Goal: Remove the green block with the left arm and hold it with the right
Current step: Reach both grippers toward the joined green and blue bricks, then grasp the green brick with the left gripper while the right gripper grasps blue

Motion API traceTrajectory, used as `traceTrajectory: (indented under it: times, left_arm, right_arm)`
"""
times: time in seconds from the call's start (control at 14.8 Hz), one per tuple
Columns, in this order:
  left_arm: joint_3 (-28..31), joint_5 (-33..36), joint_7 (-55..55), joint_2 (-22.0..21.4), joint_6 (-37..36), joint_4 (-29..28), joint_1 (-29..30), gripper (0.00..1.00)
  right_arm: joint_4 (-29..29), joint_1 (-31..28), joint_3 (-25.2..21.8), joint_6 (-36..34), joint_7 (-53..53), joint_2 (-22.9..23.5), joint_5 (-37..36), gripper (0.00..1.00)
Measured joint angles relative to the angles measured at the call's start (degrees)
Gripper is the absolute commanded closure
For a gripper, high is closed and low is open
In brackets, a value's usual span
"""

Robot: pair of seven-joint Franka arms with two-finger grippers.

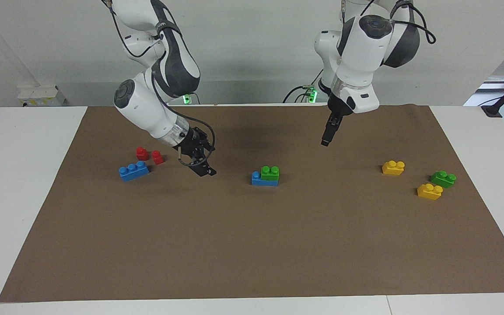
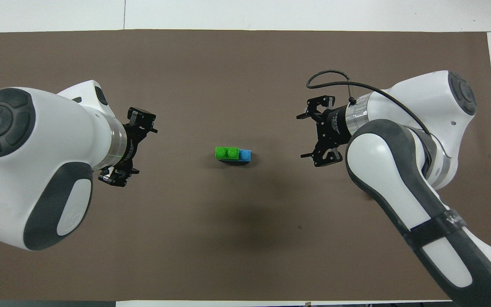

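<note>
A green block [image 1: 270,172] sits stacked on one end of a blue brick [image 1: 260,180] in the middle of the brown mat; the stack also shows in the overhead view, green block [image 2: 227,152] on blue brick [image 2: 245,155]. My left gripper [image 1: 325,141] hangs in the air over the mat, off the stack toward the left arm's end, and shows in the overhead view [image 2: 137,147]. My right gripper [image 1: 206,169] is tilted, high over the mat toward the right arm's end, and also shows from above [image 2: 313,132]. Neither touches the stack.
Toward the right arm's end lie a blue three-stud brick [image 1: 134,171] and two red blocks [image 1: 142,153] [image 1: 158,157]. Toward the left arm's end lie two yellow bricks [image 1: 393,167] [image 1: 429,191] and a second green block [image 1: 443,178]. The brown mat [image 1: 252,253] covers the table.
</note>
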Motion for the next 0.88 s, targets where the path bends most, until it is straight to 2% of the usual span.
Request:
traceTrajectory:
  times: [0.14,0.54,0.88]
  left_arm:
    - [0.0,0.0,-8.9,1.2,2.3,-0.4,-2.2,0.0]
    - [0.1,1.5,-25.5,6.1,5.6,-0.4,-6.7,0.0]
    - [0.1,2.0,-33.8,9.6,8.7,-0.4,-8.6,0.0]
  right_arm:
    - [-1.5,1.6,0.0,3.5,0.2,1.0,1.6,0.04]
    - [-2.7,6.3,0.0,13.2,0.8,6.0,4.3,0.03]
    - [-2.7,9.7,0.0,17.9,0.8,8.7,6.4,0.03]
